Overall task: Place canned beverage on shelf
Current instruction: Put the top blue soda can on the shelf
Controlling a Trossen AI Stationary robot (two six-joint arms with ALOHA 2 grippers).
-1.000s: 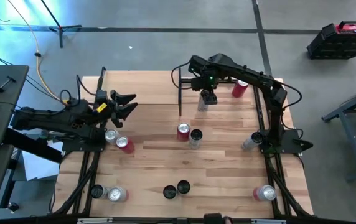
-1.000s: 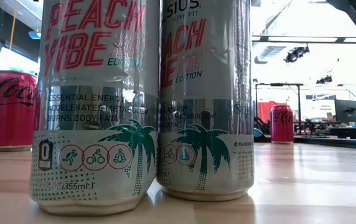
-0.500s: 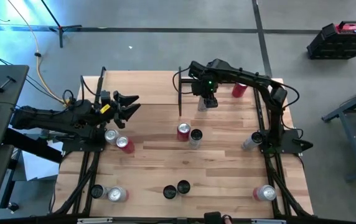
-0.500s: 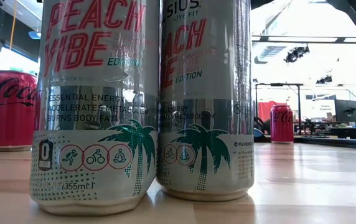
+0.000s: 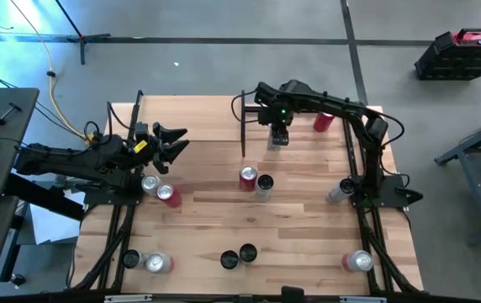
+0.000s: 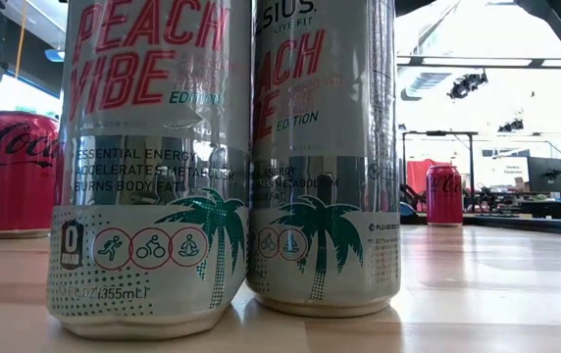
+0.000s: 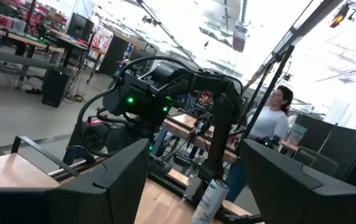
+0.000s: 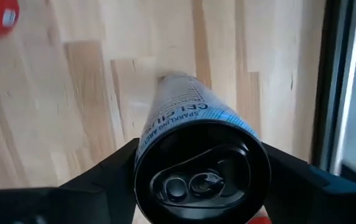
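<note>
Two arms show: our right end effector pinches an upright silver can at the bench's one o'clock; our left end effector hovers spread at nine o'clock.

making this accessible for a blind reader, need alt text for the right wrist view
Seen from directly above, a silver can with a black top stands upright between the right gripper's two dark fingers, which sit against its sides. Below it is light-wood planking, with a black post along one edge.
</note>
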